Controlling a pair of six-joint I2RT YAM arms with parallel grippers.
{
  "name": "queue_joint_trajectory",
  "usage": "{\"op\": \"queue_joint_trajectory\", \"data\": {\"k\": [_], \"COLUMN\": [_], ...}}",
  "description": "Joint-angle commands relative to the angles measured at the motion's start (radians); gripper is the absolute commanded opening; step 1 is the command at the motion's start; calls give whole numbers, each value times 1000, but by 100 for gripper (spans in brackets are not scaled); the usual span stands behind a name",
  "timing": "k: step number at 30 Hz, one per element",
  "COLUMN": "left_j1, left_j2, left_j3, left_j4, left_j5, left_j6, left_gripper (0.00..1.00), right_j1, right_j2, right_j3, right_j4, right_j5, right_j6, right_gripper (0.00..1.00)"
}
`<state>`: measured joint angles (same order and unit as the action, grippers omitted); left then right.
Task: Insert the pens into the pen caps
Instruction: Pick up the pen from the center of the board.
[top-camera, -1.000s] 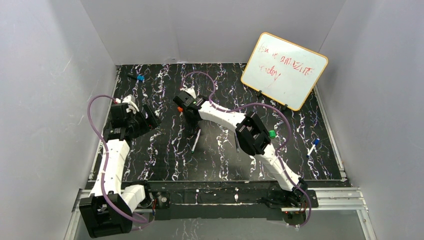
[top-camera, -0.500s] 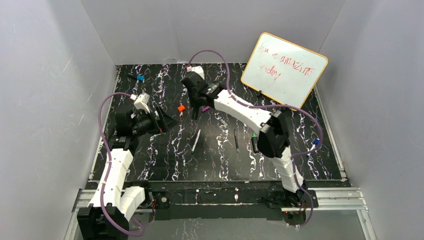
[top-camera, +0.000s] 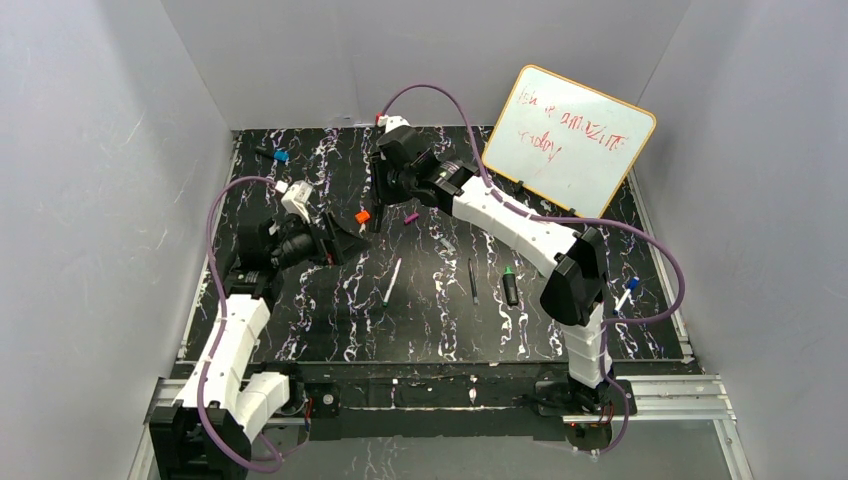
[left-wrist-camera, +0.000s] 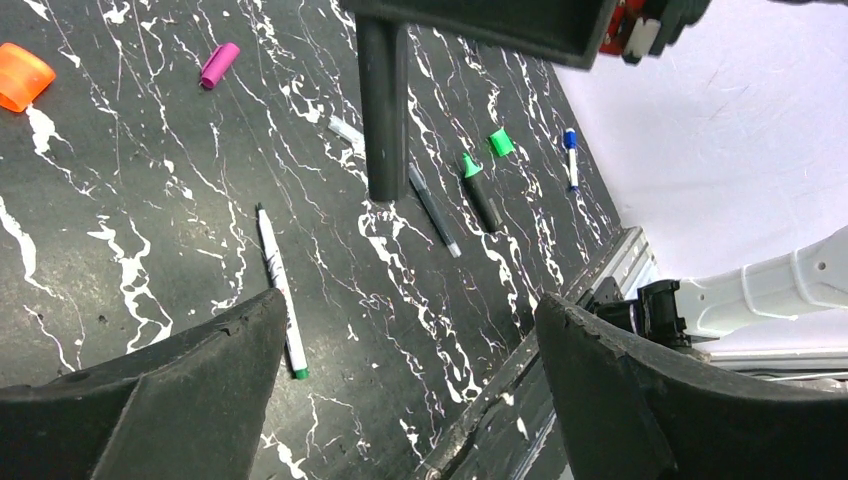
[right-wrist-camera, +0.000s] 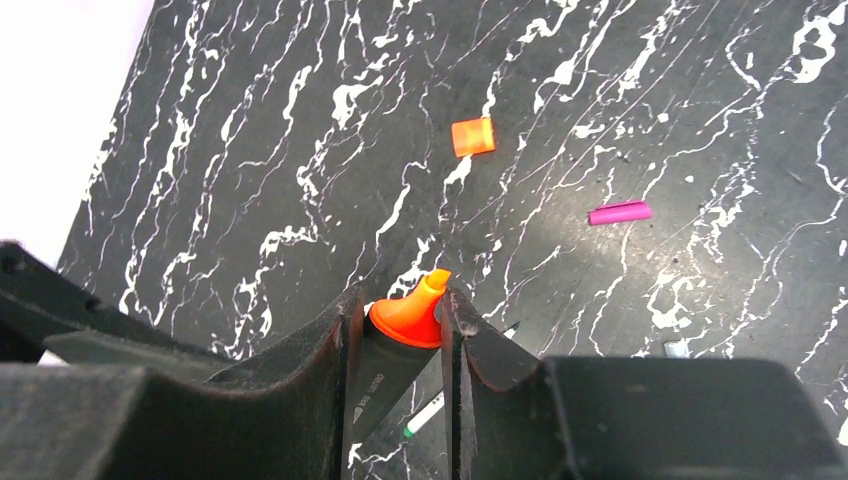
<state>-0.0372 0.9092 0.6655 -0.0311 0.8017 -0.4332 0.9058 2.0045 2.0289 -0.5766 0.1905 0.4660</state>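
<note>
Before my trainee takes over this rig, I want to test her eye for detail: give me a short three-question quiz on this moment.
1. True or false: the left gripper is gripping something.
2. Pick one: the marker clamped in the right gripper has a tip that is A) green, B) orange, C) purple.
3. Short answer: which lies closer to the orange cap on the table, the purple cap or the green cap?

Key: 1 false, its jaws stand wide open and empty. 2 B. 3 the purple cap.
</note>
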Motion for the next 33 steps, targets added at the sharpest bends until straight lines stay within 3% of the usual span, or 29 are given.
{"op": "queue_joint_trajectory", "data": {"k": [1,21,29,33], "left_j1": [-6,-87,-87,-87], "left_j2": [28,94,99,102], "left_j3": [50,54,59,59], "left_j4": [53,100,69,71], "left_j5": [25,-66,-97,-89], "left_j6": [3,65,110,114], "left_gripper": [91,85,59,59], "right_j1": [12,65,65,66], "right_j2": [-3,62,53,52], "right_j3": [5,131,123,124], "right_j4": [48,-9,-14,-13], "right_j5": [-77,-126,-129,-140], "right_j6": [4,11,4,6], "right_gripper": [1,1,1,1]}}
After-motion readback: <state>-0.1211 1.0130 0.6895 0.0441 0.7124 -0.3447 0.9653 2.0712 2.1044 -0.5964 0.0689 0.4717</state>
